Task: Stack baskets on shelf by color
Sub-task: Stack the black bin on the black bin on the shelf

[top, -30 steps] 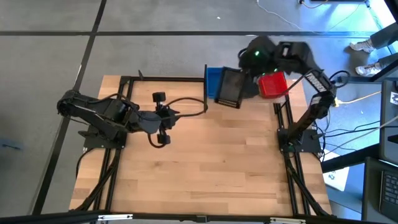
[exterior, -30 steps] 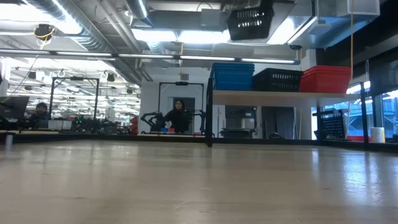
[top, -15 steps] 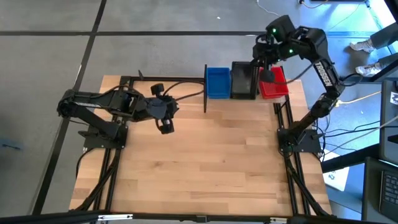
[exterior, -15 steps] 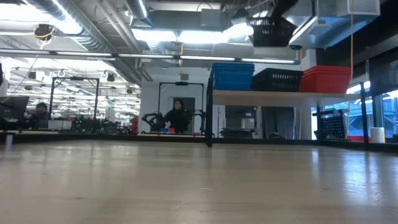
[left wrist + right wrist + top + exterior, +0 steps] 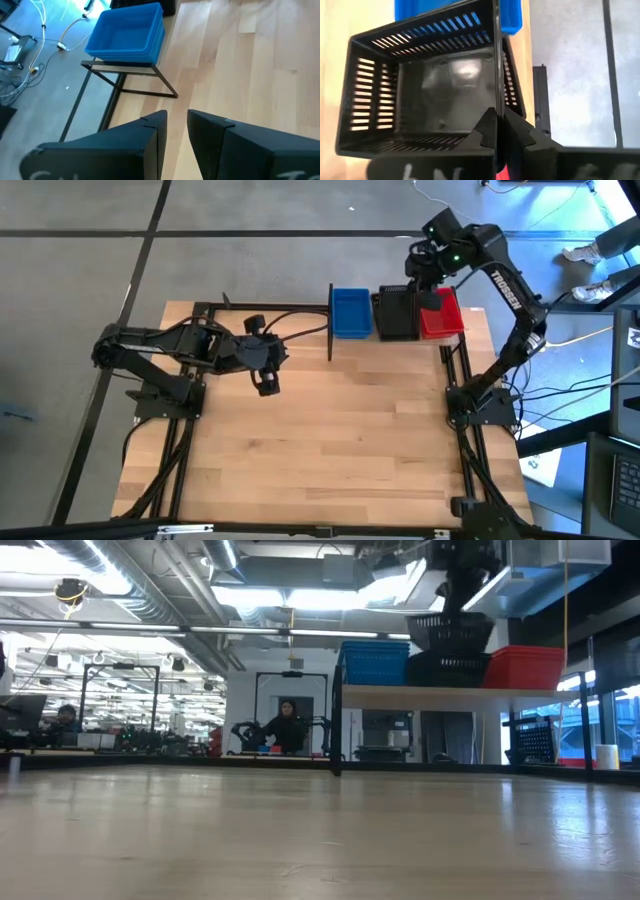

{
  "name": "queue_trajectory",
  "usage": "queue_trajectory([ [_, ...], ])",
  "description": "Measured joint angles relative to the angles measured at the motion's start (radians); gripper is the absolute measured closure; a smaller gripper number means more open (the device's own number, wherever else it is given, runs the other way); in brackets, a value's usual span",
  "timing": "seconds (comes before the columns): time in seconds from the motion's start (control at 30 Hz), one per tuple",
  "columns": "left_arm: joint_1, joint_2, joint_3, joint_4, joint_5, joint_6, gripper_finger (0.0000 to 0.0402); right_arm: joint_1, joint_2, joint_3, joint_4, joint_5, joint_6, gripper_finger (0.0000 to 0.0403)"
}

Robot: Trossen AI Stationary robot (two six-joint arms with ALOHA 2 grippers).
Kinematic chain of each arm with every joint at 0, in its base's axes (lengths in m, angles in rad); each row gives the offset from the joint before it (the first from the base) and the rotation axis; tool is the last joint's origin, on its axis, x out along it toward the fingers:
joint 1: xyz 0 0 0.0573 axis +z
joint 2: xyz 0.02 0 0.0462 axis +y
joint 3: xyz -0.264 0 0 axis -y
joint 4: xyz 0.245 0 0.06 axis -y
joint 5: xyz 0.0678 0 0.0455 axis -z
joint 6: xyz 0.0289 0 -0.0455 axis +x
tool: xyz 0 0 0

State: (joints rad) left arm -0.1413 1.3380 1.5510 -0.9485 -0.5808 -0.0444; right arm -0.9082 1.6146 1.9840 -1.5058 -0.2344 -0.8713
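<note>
The shelf (image 5: pixel 440 696) stands at the table's far edge and carries a blue basket stack (image 5: pixel 350 313) (image 5: pixel 374 662) (image 5: pixel 127 32), a black stack (image 5: pixel 445 670) and a red stack (image 5: pixel 442 315) (image 5: pixel 522 667). My right gripper (image 5: pixel 426 278) (image 5: pixel 496 119) is shut on one more black basket (image 5: pixel 396 315) (image 5: pixel 448 632) (image 5: pixel 430 85), level over the black stack. My left gripper (image 5: pixel 264 372) (image 5: pixel 177 117) hovers over the table's left half, its fingers nearly together and holding nothing. My right gripper pinches the black basket's far-side wall (image 5: pixel 496 75) near the corner next to the red stack, one finger inside and one outside. The fingers come from above, pointing down. The basket hangs level, its bottom at the black stack's rim; whether they touch, I cannot tell.
Thin black shelf posts (image 5: pixel 120 85) stand at the shelf's left end, in front of my left gripper. Bare wooden tabletop (image 5: pixel 330 440) stretches between the arms' bases. Cables lie on the floor beyond the far edge.
My right gripper has carried the black basket from high and tilted, to the left of the black stack, toward the right and down. The basket has turned level over the black stack. My left arm shifted slightly toward the far edge, then stayed still.
</note>
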Motion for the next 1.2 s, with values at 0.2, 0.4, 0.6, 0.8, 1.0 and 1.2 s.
queue_trajectory([
  [0.2, 0.000, 0.000, 0.000, 0.000, 0.000, 0.000, 0.0333, -0.002, 0.001, -0.075, 0.089, 0.004, -0.077, 0.0397],
  [0.4, 0.000, 0.000, 0.000, 0.000, -0.001, 0.000, 0.0333, -0.005, 0.001, -0.093, 0.138, 0.010, -0.105, 0.0393],
  [0.6, 0.000, 0.000, 0.000, 0.000, -0.001, 0.001, 0.0333, -0.005, 0.001, -0.093, 0.154, 0.047, -0.100, 0.0383],
  [0.8, 0.000, 0.000, 0.000, 0.000, -0.002, 0.001, 0.0333, -0.004, 0.001, -0.093, 0.149, 0.047, -0.100, 0.0382],
  [1.0, 0.005, 0.000, 0.000, -0.001, -0.002, 0.002, 0.0333, -0.004, 0.001, -0.093, 0.156, 0.049, -0.101, 0.0381],
  [1.2, 0.019, 0.000, 0.000, -0.001, -0.002, 0.002, 0.0333, -0.003, 0.001, -0.092, 0.147, 0.049, -0.100, 0.0391],
])
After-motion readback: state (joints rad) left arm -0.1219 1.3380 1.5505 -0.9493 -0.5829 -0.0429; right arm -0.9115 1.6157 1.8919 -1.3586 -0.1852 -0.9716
